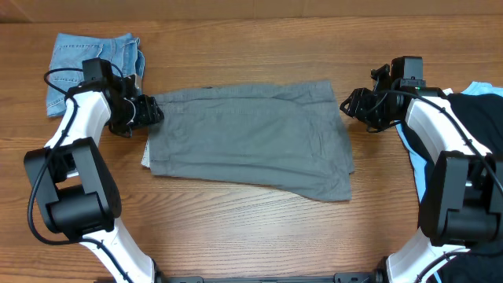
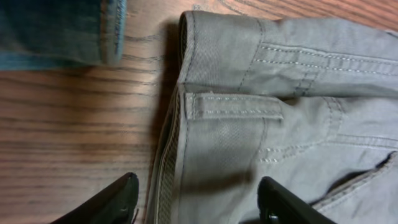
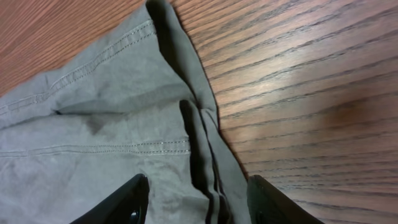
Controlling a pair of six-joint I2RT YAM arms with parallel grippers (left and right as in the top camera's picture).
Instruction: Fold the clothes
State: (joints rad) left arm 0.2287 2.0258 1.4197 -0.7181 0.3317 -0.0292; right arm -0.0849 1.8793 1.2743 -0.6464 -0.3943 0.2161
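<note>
Lying folded into a rough rectangle, the grey trousers (image 1: 247, 134) are occupying the middle of the wooden counter (image 1: 236, 236) while you are working both arms at their opposite ends. Your left end effector (image 1: 148, 112) is hovering at the garment's left edge. Its fingers (image 2: 109, 202) are standing apart and straddling the waistband (image 2: 168, 162), one over bare wood and the other over grey cloth, and nothing is being clamped. On the left wrist camera, a stitched belt loop (image 2: 233, 106) is showing just beyond the jaws.

Your right end effector (image 1: 354, 104) is hanging at the trousers' upper right corner as the overhead camera sees it. Its jaws are likewise standing apart over a bunched fold of leg fabric, one finger above cloth and the other near the cloth's edge beside bare counter. Whether the tips are touching the fabric, you cannot tell.

Light-blue denim shorts (image 1: 94, 67) are sitting folded near the counter's upper left corner, just beside your left arm and apart from the trousers. A black garment (image 1: 487, 118) is lying over a pale-blue garment (image 1: 481, 88) at the right edge, partly hidden by your right arm. A sliver of whitish lining (image 1: 145, 161) is peeking out at the trousers' lower left corner.
</note>
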